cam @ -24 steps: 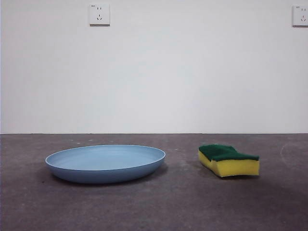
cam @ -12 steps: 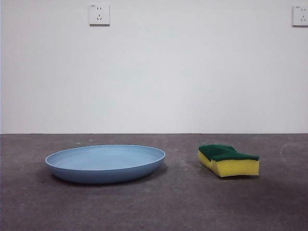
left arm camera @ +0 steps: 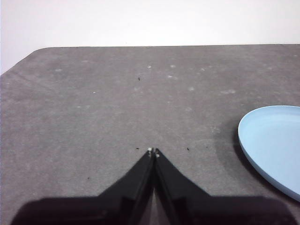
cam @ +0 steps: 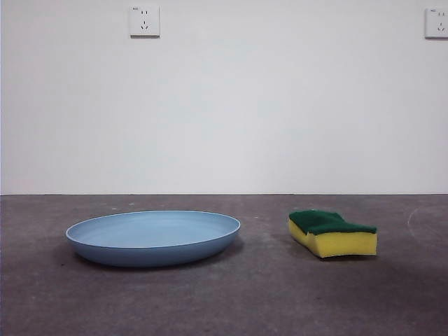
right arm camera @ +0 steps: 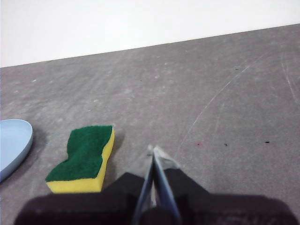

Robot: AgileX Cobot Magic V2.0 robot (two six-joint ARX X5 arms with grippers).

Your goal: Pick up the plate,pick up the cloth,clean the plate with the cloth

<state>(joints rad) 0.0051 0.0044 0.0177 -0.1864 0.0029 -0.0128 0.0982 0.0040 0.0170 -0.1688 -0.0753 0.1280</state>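
Nothing has shifted: plate (cam: 153, 238) and cloth (cam: 332, 233) lie untouched beside left gripper (left arm camera: 153, 152) and right gripper (right arm camera: 153, 151), both pressed together, neither pickup begun.

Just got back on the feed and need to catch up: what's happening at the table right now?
Nothing is being handled. The light-blue plate lies flat on the grey table, and the yellow and green sponge sits apart from it, green side up. Neither arm shows in the front view. The left hand is shut and empty over bare table beside the plate, and the right hand is shut and empty near the sponge. Neither pickup has been made.
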